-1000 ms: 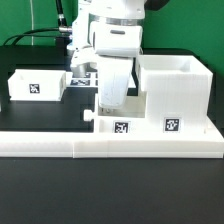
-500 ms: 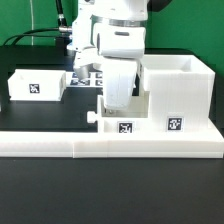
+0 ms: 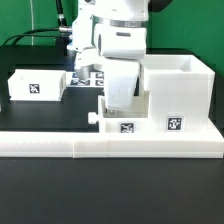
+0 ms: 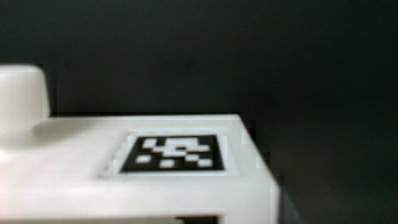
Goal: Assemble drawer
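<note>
My gripper [image 3: 120, 102] reaches down onto a small white drawer box [image 3: 112, 123] with a tag on its front and a knob [image 3: 91, 117] on its side towards the exterior view's left. The fingers look shut on this box, though the hand hides them. The box sits against the large hollow casing [image 3: 176, 88] on the exterior view's right. A second small box [image 3: 35, 86] stands apart at the exterior view's left. The wrist view shows the held box's tagged face [image 4: 176, 153] and its knob [image 4: 18, 95] close up, but no fingers.
The long low white L-shaped wall [image 3: 110, 148] runs along the front, with box and casing against it. The marker board [image 3: 86, 76] lies on the black table behind the arm. Dark cables hang at the back left.
My gripper and the small drawer box have shifted a little towards the exterior view's right, closer to the casing. The other box has not moved, but the casing has shifted slightly the same way.
</note>
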{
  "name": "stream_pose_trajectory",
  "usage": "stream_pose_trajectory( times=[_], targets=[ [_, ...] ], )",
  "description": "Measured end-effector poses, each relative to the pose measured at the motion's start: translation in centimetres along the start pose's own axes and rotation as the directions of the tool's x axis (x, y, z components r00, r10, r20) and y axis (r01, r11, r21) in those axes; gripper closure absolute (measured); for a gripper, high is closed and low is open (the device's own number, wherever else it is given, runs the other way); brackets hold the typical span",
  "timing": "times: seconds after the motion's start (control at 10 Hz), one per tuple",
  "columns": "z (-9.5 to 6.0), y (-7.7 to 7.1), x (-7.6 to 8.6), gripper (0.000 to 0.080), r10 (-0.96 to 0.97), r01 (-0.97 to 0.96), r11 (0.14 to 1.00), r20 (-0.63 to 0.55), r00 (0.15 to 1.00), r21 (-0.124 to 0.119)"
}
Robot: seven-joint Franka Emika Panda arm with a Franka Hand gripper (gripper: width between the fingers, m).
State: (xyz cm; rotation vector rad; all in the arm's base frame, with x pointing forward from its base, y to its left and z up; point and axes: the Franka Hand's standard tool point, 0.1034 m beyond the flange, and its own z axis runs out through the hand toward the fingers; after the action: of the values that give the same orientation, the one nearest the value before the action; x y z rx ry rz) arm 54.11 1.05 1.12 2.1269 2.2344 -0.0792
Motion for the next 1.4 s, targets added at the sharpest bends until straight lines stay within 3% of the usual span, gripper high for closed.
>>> stream_pose_trajectory(
  times=[0.4,0.7,1.1,1.2,1.3,1.4],
  targets=[
    [0.08,-0.01,0.05,0.0755,0.015,-0.015,1.0,-0.003,1.0,-0.004],
    [0.02,0.1,0.12,0.0755,0.132,-0.132,0.991,-0.004,0.991,-0.008],
    [0.18,-0.4,0.0,0.0754,0.15,-0.15,0.989,-0.003,0.989,0.0],
    [0.2,-0.4,-0.02,0.0681,0.15,-0.15,0.989,-0.003,0.989,0.0],
    [0.13,-0.42,-0.02,0.0681,0.148,-0.148,0.989,-0.002,0.989,0.002],
    [-0.32,-0.56,-0.04,0.0539,0.145,-0.145,0.989,0.006,0.989,0.017]
  ],
)
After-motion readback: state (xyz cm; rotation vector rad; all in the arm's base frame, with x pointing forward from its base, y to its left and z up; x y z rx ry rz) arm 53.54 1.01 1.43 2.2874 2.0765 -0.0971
